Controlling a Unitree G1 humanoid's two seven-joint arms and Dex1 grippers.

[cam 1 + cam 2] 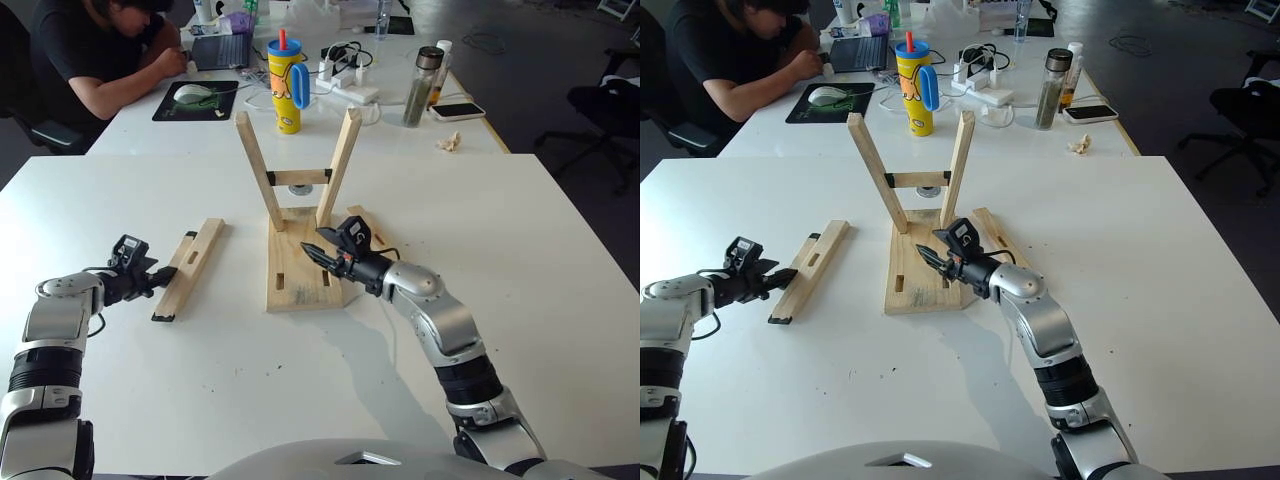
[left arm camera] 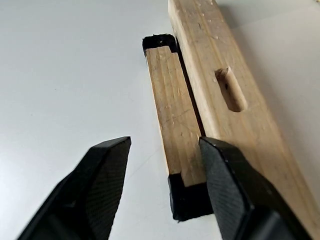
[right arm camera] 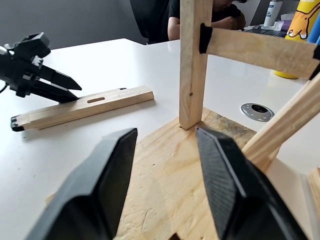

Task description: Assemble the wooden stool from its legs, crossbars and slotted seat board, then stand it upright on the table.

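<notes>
Wooden seat board [image 1: 290,278] flat, lengthwise front-to-back; legs [image 1: 258,170] splayed upward

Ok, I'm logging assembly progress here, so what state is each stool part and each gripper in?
seat board: lying flat on the table.
standing legs: upright on the seat board, splayed apart.
crossbar: fitted between the standing legs.
loose leg: lying flat, unassembled.
slim bar: lying flat beside the loose leg.
left gripper: open, at the slim bar's end.
right gripper: open, low over the seat board.
</notes>
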